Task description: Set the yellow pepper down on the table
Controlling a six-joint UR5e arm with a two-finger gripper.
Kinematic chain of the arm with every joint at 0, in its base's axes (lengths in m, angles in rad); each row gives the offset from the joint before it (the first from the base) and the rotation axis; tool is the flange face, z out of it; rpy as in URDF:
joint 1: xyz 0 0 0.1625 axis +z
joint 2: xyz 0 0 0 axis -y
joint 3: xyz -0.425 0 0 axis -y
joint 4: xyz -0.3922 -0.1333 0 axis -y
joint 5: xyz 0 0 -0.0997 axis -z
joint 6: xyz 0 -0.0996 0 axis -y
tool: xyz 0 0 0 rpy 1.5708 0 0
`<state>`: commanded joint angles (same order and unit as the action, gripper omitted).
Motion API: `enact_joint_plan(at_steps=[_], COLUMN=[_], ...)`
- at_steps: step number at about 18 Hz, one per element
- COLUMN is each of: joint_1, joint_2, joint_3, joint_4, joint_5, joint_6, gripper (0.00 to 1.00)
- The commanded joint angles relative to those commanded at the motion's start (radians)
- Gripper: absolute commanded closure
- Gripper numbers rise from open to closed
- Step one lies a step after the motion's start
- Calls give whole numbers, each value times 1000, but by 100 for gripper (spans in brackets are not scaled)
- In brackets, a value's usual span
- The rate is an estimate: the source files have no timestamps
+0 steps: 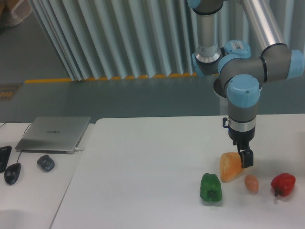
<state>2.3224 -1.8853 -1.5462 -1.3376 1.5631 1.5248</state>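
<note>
No bright yellow pepper shows in this view. The white table (143, 162) fills the lower part of the frame. My gripper (246, 160) hangs straight down over the table's right side, its dark fingertips well above the table, overlapping the upper right edge of an orange wedge-shaped lump (229, 168) in the view. The fingers are seen edge-on, so I cannot tell whether they are open or shut, or whether they grip the lump. A green pepper (210, 187) stands just left of and in front of the lump.
A small orange-pink piece (251, 183) and a red pepper (283, 184) lie right of the lump. On the adjoining desk at left are a closed laptop (55, 133), a grey mouse (45, 162) and a black mouse (12, 172).
</note>
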Motion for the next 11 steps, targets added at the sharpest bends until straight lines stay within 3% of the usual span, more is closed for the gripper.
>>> enact_joint_plan(at_steps=[7, 11], joint_1=[27, 93], joint_2=[3, 9], joint_3=[15, 17], joint_4=[12, 92], joint_5=[40, 103], joint_6=[-2, 9], gripper=[0, 0])
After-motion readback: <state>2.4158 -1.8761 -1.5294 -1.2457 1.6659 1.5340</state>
